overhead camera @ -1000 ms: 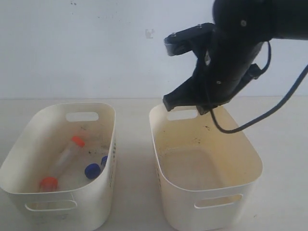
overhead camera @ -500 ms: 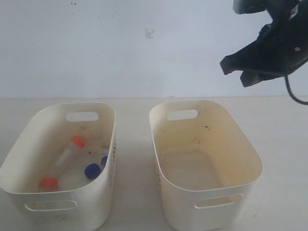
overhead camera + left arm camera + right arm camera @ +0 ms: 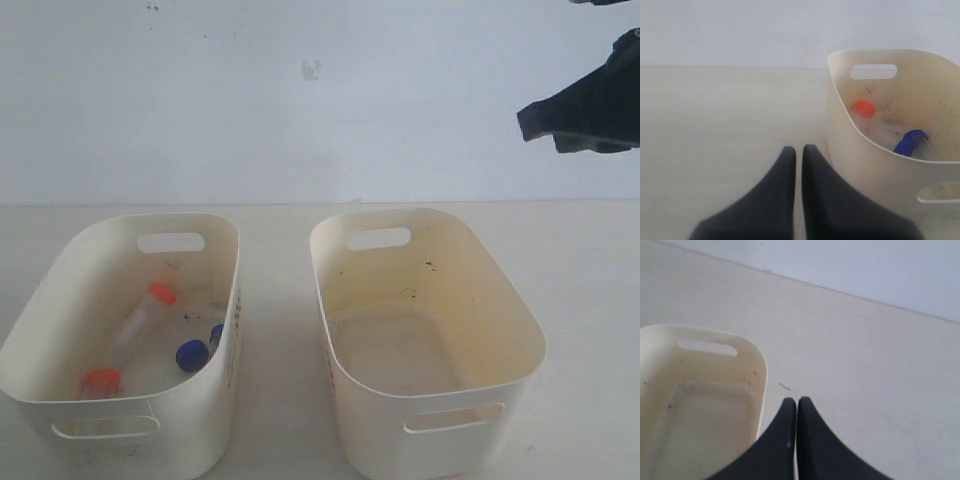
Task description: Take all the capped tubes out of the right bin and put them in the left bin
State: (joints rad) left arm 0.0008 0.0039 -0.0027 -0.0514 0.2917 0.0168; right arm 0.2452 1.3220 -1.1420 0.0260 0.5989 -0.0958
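Observation:
The capped tubes lie in the left bin (image 3: 215, 240): a clear tube with an orange cap (image 3: 161, 293), a second orange cap (image 3: 100, 380) and two blue caps (image 3: 191, 354). The left wrist view shows the same bin (image 3: 840, 125) with an orange cap (image 3: 864, 108) and blue caps (image 3: 910, 142). My left gripper (image 3: 798, 150) is shut over bare table beside that bin, holding nothing. The right bin (image 3: 330, 300) shows only its yellowish floor with a few specks; no tube is inside. My right gripper (image 3: 796, 401) is shut and empty beside the right bin (image 3: 761, 370).
The right arm (image 3: 580, 110) hangs high at the far right of the exterior view, clear of both bins. A gap of bare table (image 3: 275, 330) separates the two tubs. A white wall stands behind the table.
The right arm has risen from over the far end of the right bin and swung to the right, now mostly out of the exterior view. The tubes and bins have not moved.

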